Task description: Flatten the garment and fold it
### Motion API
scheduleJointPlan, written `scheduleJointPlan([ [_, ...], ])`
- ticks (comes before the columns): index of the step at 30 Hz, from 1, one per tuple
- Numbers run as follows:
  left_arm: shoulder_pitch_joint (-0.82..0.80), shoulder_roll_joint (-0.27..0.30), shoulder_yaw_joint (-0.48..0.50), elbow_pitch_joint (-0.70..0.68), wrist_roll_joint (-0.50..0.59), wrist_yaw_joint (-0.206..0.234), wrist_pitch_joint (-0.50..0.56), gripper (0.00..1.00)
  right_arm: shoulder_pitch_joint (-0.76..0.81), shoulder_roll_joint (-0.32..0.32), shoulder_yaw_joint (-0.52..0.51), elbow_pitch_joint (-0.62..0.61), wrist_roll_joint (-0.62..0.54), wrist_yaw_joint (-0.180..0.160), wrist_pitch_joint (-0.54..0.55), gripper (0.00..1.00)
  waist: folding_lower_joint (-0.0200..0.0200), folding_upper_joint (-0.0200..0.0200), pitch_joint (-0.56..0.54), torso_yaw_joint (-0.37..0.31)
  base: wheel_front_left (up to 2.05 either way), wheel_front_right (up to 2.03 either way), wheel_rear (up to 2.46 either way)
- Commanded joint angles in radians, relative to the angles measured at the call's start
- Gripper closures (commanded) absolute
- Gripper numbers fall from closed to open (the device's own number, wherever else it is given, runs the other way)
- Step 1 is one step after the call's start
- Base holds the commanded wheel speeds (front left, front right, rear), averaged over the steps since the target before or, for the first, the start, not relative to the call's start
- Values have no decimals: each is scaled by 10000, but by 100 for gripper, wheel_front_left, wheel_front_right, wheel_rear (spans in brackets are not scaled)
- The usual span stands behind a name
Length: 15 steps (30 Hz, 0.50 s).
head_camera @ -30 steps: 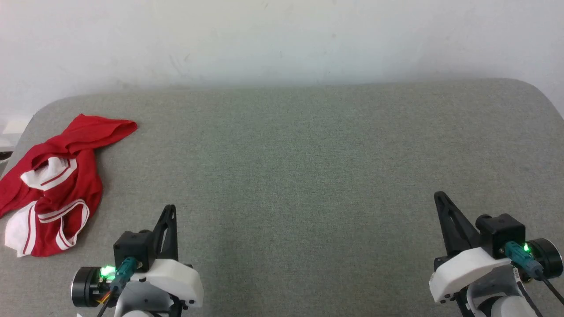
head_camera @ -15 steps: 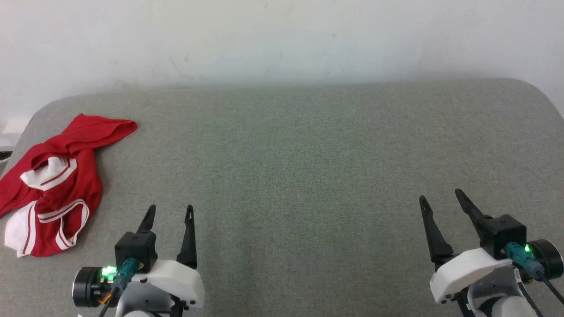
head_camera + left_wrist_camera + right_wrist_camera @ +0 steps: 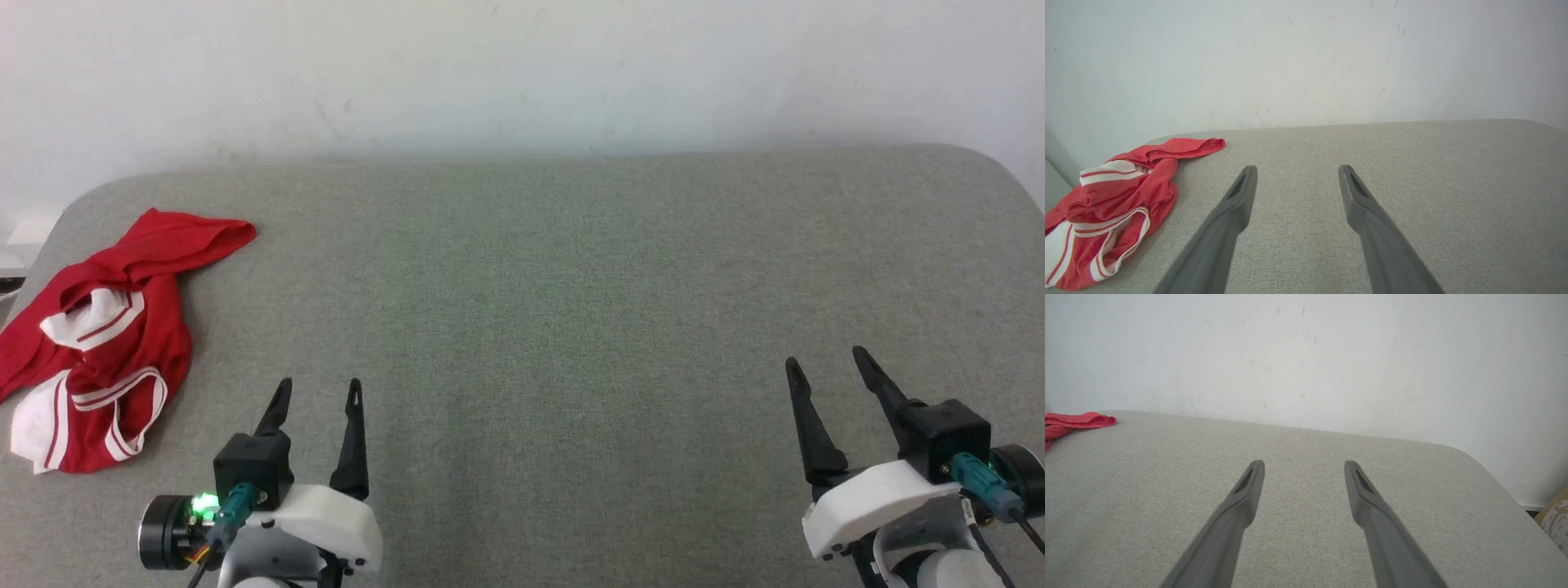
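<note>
Both hands have spread their fingers since a second ago, when each pair was pressed together. The shirt (image 3: 98, 343), red with white sleeves and striped trim, lies crumpled in a heap at the left edge of the bench (image 3: 571, 286), and neither hand touches it. The left hand (image 3: 318, 384) hangs over the bench's near left part, fingers apart and empty. The right hand (image 3: 824, 356), also apart and empty, is over the bench's near right part. A white wall (image 3: 522, 73) stands behind the bench
</note>
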Motion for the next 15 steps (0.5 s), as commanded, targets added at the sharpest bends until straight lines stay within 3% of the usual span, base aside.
scheduleJointPlan([
  [1, 50, 0, -31, 32, -102, 126, -93, 0, 23, 7, -4, -24, 101, -4, -95, 0, 0, 0, 2, 19, 0, 0, 0],
  [15, 92, 0, -66, 28, -222, 210, -386, 0, 103, 12, 63, -55, 107, -6, -387, 0, 0, 0, 15, 418, 0, 0, 0],
])
